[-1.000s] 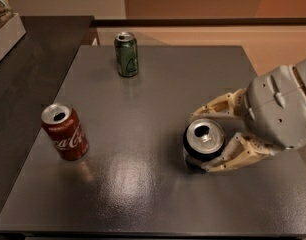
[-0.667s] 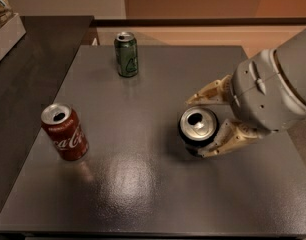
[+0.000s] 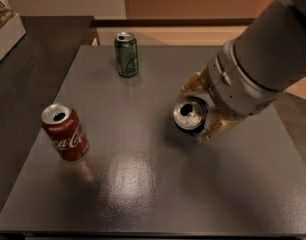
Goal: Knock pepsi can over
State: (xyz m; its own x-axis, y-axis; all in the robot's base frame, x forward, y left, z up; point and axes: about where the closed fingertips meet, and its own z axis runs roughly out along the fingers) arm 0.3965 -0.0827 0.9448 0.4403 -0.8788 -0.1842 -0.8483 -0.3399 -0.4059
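The pepsi can (image 3: 189, 114) is held in my gripper, right of the grey table's (image 3: 143, 184) centre. I see mostly its silver top and a strip of dark side, and it looks tipped a little to the left. My gripper (image 3: 194, 115) comes in from the right and straddles the can. One tan finger (image 3: 189, 88) is on the can's far side and the other on its near side, at the can's sides. The jaws are apart by about the can's width.
A red Coca-Cola can (image 3: 65, 132) stands upright at the left of the table. A green can (image 3: 126, 54) stands upright near the far edge. A dark counter (image 3: 33, 49) runs along the left, with a box (image 3: 3, 24) on it.
The gripper has moved left and away from the camera, and the pepsi can between its fingers has shifted the same way. The red and green cans have not moved.
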